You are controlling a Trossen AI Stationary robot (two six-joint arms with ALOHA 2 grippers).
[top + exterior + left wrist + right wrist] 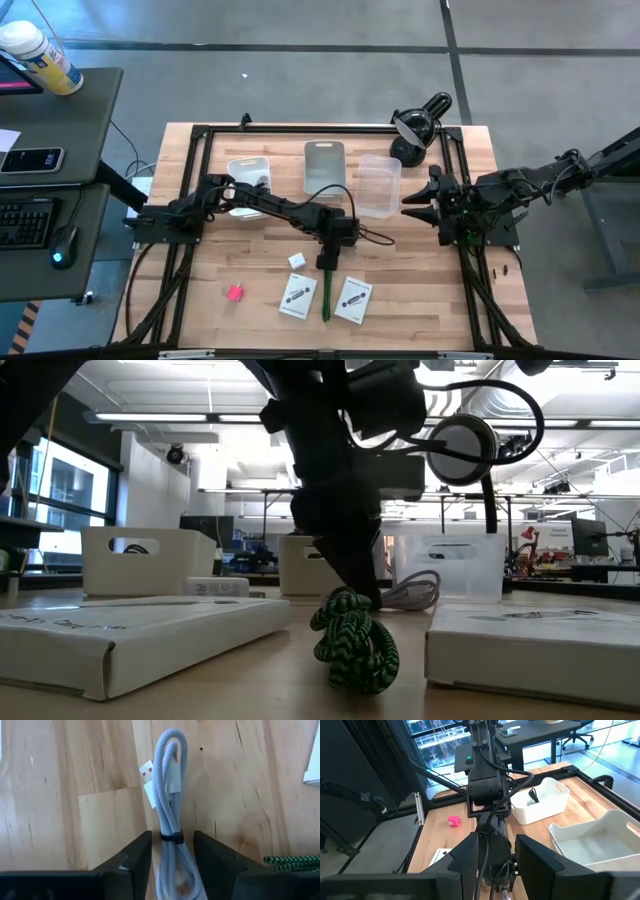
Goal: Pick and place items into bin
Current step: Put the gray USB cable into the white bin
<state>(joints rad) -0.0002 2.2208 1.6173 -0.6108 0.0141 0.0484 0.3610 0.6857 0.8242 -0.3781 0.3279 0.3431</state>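
Left hand (326, 262) pointing down at mid-counter, arm stretched in from the left edge; its two dark fingers (132, 862) straddle a coiled pale-blue cable (170, 810) lying on the wood, jaws partly open either side of the bundle, contact with it not clear. Right hand (415, 200) hangs off the right side, level, aimed across the counter (420, 300), jaws partly open, nothing in them.

Three bins in a row at the back: white bin (250, 178), grey bin (324, 165), clear bin (379, 185). Black desk lamp (420, 125) at the back right corner.

Two white cards (297, 296), (353, 299) near the front edge, black print too small to read. Green braided cable (352, 640) between them. White cube (297, 260) beside the left hand. Pink block (235, 292) front left, well apart.
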